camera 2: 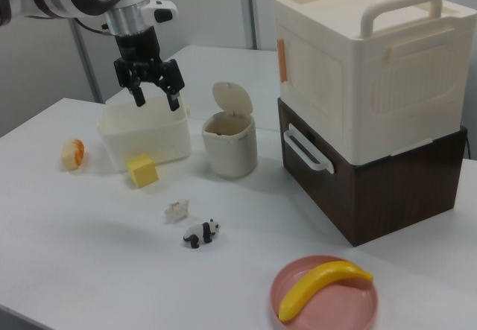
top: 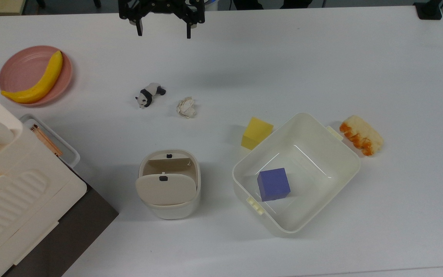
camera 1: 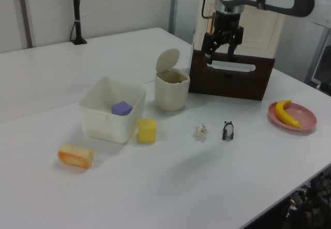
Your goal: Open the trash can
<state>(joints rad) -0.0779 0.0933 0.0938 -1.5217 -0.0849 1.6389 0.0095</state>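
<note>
Banana (top: 37, 80) on a pink plate (top: 15, 69) lies at the top view's left, then the panda figure (top: 149, 94) and a crumpled paper (top: 186, 107). Below them stands the trash can (top: 169, 184), its beige lid (top: 166, 188) already tipped up. Further right are the yellow block (top: 256, 133), the cream tub (top: 342, 154) with a blue cube (top: 273, 184), and a piece of bread. The gripper (top: 164, 32) hangs high, well apart from the can, jaws spread wide and holding nothing. The task looks done; I think a low pass of the arm could knock the lid shut or tip the light can.
</note>
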